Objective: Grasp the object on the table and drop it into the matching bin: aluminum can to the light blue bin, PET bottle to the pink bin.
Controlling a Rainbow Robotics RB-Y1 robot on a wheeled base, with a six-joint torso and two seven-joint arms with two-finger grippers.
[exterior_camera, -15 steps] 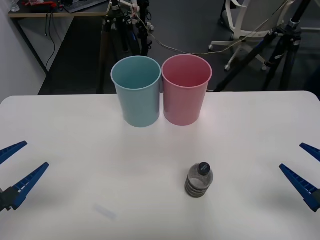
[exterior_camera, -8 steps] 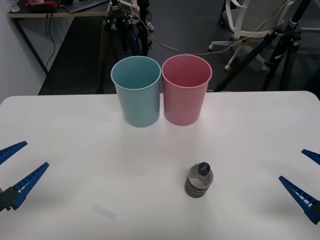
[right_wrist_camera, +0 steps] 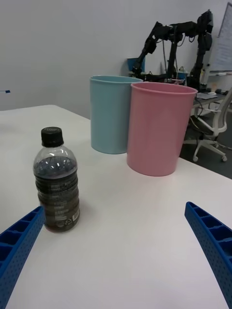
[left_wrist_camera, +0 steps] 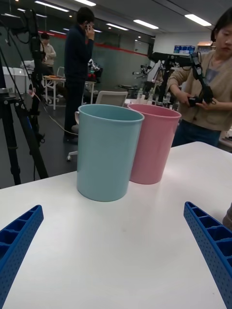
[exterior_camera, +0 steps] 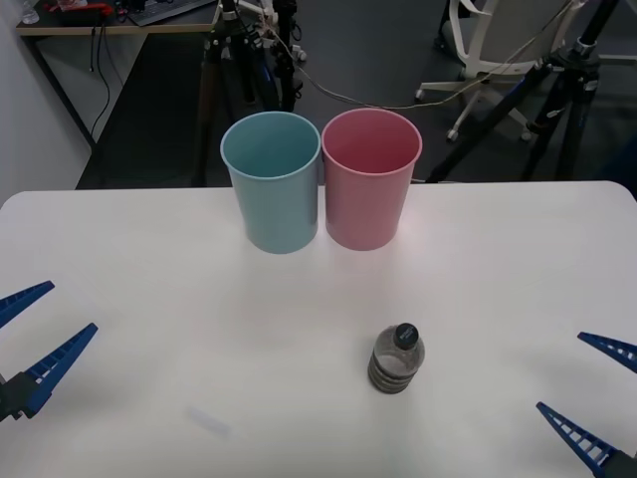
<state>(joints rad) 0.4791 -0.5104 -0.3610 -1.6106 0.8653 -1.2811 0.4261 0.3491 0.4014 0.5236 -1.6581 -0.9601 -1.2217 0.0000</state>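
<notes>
You have everything left to do: the bottle [exterior_camera: 396,358] stands upright on the worktop [exterior_camera: 149,259], untouched, near of the pink bin [exterior_camera: 370,179]. Your right pincer [exterior_camera: 587,403] is spread wide to its right; your left pincer [exterior_camera: 35,334], likewise wide, probably waits.

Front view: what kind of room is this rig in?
Likely a robotics lab or office: black camera tripods and a white office chair stand behind the wide white table, with black robot arms farther back.
</notes>
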